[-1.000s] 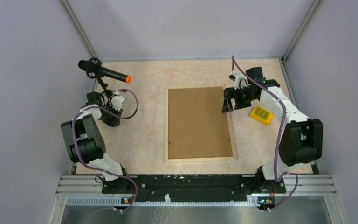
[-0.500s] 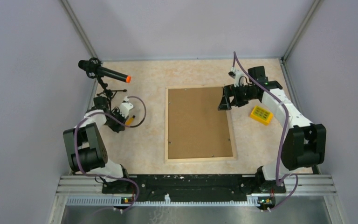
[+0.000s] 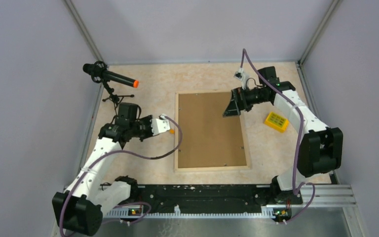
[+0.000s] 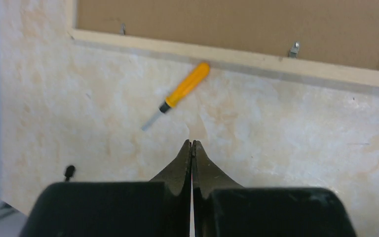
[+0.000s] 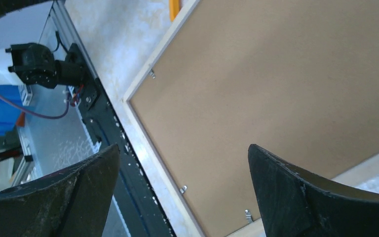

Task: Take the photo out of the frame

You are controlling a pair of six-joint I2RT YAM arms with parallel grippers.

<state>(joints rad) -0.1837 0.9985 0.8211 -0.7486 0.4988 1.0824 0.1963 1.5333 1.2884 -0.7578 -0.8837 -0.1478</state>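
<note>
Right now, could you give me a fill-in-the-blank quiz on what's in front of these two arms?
The frame lies with its ___ backing facing up.
The left gripper is ___ and holds nothing.
The right gripper hangs ___ over the frame.
The orange-handled tool beside the frame is a ___.
Missing: brown; shut; open; screwdriver.

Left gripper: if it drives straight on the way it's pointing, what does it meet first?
Probably the orange-handled screwdriver on the table just ahead of the shut left gripper; its handle crosses that line. Behind it is the frame's pale wood edge. Gripper height is unclear, so it might pass over.
</note>
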